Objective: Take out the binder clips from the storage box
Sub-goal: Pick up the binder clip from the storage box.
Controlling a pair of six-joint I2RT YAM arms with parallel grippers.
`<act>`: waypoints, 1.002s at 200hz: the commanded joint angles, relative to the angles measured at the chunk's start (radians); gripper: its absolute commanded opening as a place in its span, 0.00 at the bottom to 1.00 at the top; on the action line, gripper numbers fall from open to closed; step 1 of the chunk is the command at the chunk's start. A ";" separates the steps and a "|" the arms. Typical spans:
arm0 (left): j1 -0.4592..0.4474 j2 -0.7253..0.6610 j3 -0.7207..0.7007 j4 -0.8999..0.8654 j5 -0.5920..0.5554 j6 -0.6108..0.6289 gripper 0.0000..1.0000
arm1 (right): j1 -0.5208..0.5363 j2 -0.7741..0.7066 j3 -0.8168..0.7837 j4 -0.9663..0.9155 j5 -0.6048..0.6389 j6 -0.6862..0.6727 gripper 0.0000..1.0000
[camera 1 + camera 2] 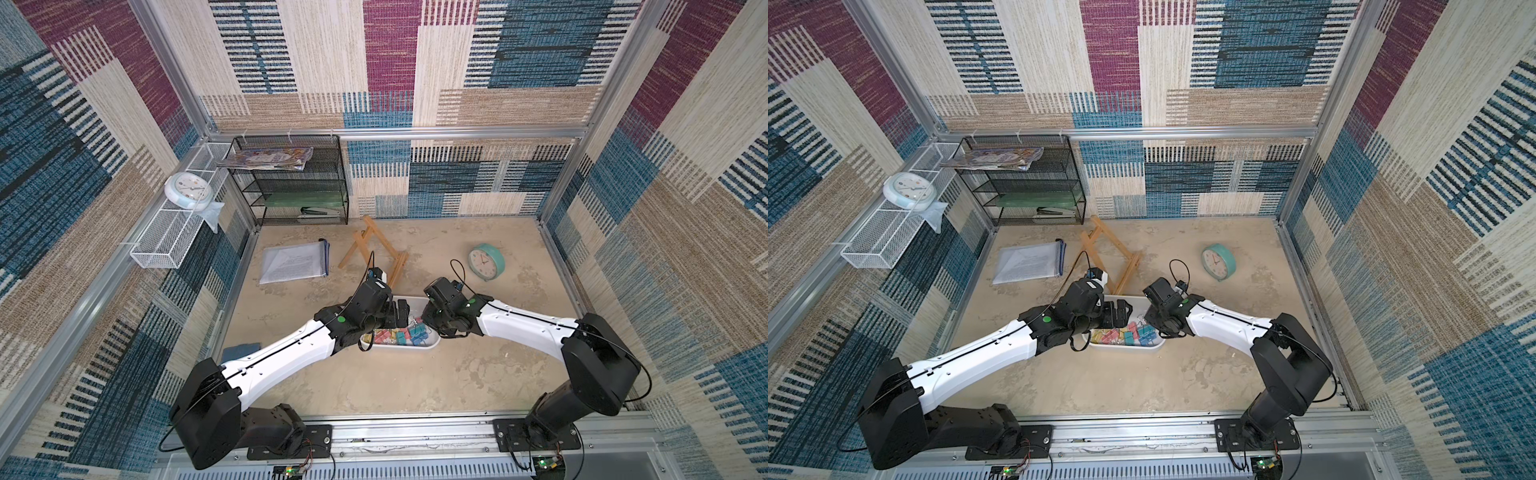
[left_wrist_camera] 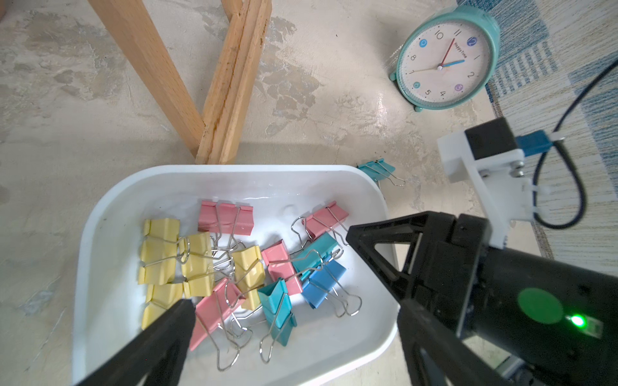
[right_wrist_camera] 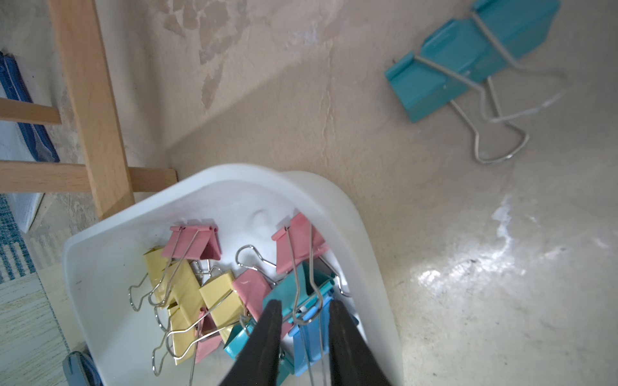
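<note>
1. Jaws wide apart on the left gripper (image 2: pixel 293 304), holding nothing, hovering over the heap; narrow on the right gripper (image 3: pixel 306 314), set astride the blue clip (image 3: pixel 311 342) and some wire handles (image 3: pixel 302 321); cannot tell whether pinching or only close.
2. Biggest risk, probably: dragging or tipping the storage box (image 2: pixel 254 168); looks light, with the right gripper just beside its wall, so easy to pull along by one hooked clip.
3. Next: lifting a chain instead of a single clip; with handles interlaced all through the heap, likely to snag, then to drop somewhere unwanted.
4. Smaller: slipping of the one clip; smooth painted body and thin wire, not much to bite on.
5. Largest container, the black mesh rack (image 1: pixel 291 195) at the back wall: magazines (image 1: pixel 266 158) on top, something green on a lower shelf, seemingly a stapler at the bottom.
6. Then the white wire basket (image 1: pixel 166 241) along the side wall: a white clock (image 1: pixel 189 189) resting on it.
7. Smallest, the storage box, standing on the table (image 3: pixel 368 140) between both arms, near the foot of the wooden frame (image 2: pixel 230 83): about a dozen binder clips (image 2: pixel 234 267) inside, yellow, pink, teal and blue, crowded together; one teal clip (image 3: pixel 461 63) already outside, lying on the table near a corner of the box.
</note>
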 commanded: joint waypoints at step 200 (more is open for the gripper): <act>0.011 -0.067 -0.016 -0.021 -0.048 0.006 0.99 | 0.025 0.034 0.036 0.136 0.221 -0.014 0.00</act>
